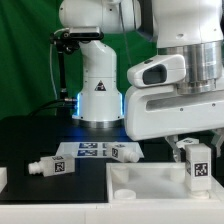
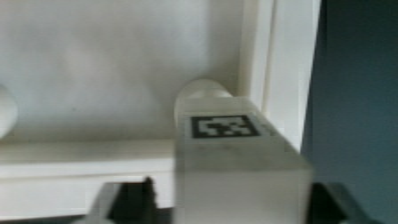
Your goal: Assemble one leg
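My gripper (image 1: 195, 152) is closing on a leg (image 1: 195, 168), a chunky white post with a square tag on its side. The leg stands upright over the right end of the large flat white panel (image 1: 150, 188). In the wrist view the leg (image 2: 231, 150) stands between my two dark fingers (image 2: 134, 203), with its tip close above the panel (image 2: 107, 90) near the panel's raised edge. Whether the tip touches the panel cannot be told. Two more legs lie loose: one (image 1: 48, 167) on the black table at the exterior view's left, one (image 1: 125, 152) by the marker board.
The marker board (image 1: 92, 152) lies flat in front of the robot's base (image 1: 98, 95). A white part (image 1: 3, 178) pokes in at the exterior view's left edge. A round socket (image 1: 127, 190) shows on the panel. Dark table (image 2: 356, 80) lies beyond the panel's edge.
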You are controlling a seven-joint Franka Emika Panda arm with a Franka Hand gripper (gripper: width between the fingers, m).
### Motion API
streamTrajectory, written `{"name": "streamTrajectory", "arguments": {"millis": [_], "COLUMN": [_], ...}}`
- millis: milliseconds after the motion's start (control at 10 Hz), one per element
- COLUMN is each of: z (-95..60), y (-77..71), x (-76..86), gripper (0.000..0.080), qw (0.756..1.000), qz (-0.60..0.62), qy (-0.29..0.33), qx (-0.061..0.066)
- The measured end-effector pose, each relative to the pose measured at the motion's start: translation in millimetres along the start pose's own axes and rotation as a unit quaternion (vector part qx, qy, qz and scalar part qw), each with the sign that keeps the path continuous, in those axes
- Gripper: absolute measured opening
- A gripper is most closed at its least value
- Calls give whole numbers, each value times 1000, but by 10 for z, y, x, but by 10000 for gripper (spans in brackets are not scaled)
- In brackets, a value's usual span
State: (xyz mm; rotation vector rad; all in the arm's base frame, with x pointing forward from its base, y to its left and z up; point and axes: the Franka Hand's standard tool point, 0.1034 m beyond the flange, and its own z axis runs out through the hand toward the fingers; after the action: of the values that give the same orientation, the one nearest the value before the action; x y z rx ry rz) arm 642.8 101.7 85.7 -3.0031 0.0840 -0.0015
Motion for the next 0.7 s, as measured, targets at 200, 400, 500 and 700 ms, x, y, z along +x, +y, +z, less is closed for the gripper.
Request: {"name": "streamTrajectory", "arguments": {"millis": [200, 400, 500, 700], "z": [2, 10, 12, 19], "y": [-10, -26, -22, 0], "x": [-2, -5, 2, -17], "gripper": [285, 285, 285, 285], "qw": [997, 989, 975, 913], "qz": [71, 148, 223, 408], "qy": [0, 1, 7, 18], "qx": [0, -2, -1, 17]}}
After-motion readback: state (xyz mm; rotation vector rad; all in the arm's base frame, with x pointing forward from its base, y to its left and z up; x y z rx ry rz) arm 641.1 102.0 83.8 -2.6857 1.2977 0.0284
